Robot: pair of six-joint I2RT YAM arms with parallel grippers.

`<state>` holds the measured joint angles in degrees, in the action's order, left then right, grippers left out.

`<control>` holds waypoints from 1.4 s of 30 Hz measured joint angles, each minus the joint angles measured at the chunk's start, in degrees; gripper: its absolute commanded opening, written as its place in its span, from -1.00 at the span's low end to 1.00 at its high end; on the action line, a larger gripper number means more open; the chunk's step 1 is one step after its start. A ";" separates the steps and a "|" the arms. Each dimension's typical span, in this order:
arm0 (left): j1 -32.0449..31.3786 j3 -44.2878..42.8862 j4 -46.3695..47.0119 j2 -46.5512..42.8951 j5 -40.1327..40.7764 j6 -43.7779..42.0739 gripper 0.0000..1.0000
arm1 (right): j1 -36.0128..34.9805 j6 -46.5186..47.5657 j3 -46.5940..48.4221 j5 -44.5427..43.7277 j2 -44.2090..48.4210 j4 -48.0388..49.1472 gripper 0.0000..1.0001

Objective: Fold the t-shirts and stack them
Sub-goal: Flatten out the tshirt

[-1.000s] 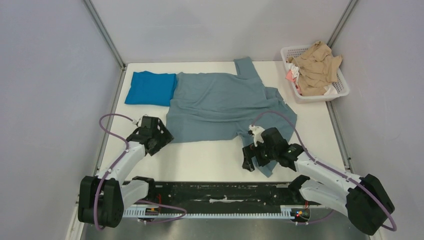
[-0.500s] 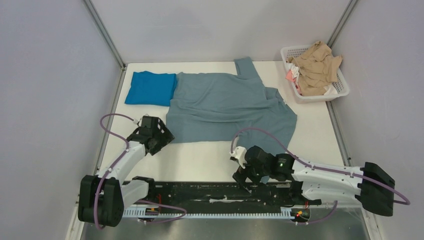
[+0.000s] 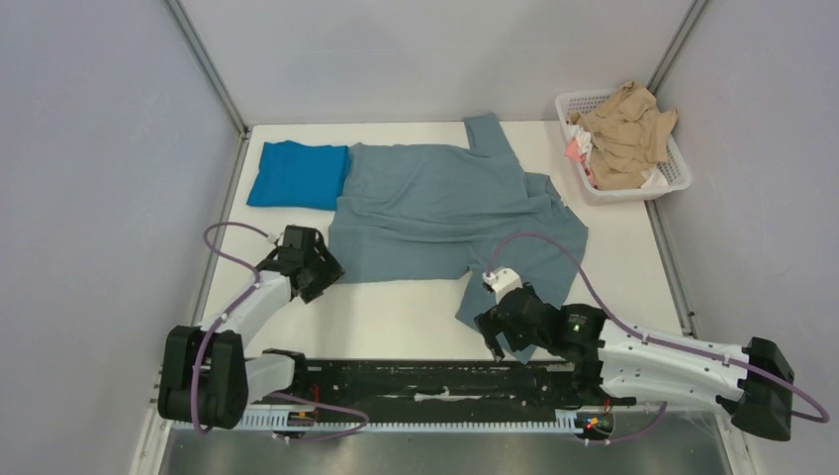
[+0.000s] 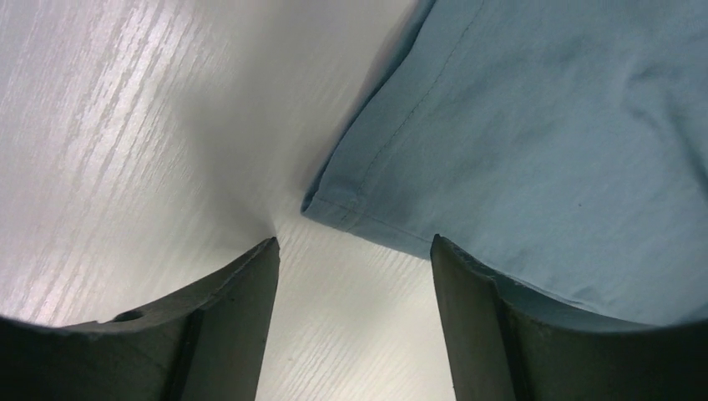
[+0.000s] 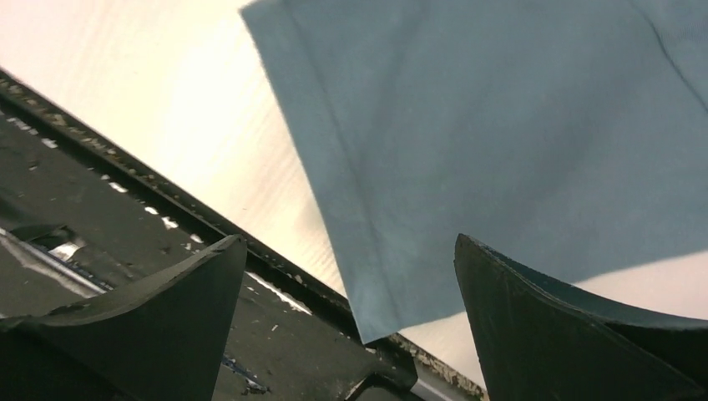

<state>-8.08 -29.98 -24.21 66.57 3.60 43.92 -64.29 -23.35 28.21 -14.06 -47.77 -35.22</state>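
Slate t-shirt [image 3: 435, 203]: lying spread flat across the middle of the table [image 3: 396, 322], with one sleeve [image 5: 467, 125] reaching toward the near edge. It is looking light and limp, probably sagging wherever unsupported.
Where to take hold: the hem corner [image 4: 334, 205] and the sleeve's edge are offering doubled, stitched cloth, likely less slippery to pinch.
Cobalt t-shirt [image 3: 297, 175]: sitting folded at the far left, touching the slate one's edge.
Left gripper [image 4: 355, 251]: standing spread, the hem corner lying just ahead of its fingers, pinching nothing.
Right gripper [image 5: 351, 251]: hovering wide apart over the sleeve, gripping nothing.
Writing: no brand, label or lettering is showing.
Basket [image 3: 638, 194]: sitting in the far right corner, holding beige cloth.
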 measured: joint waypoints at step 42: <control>0.59 -1.92 3.65 5.66 -0.79 1.20 -0.95 | 11.15 -6.78 -0.39 4.24 -12.85 -5.16 0.04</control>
<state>-7.49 -31.90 -20.56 72.23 2.81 45.12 -53.15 -30.13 27.81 -9.82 -60.62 -40.38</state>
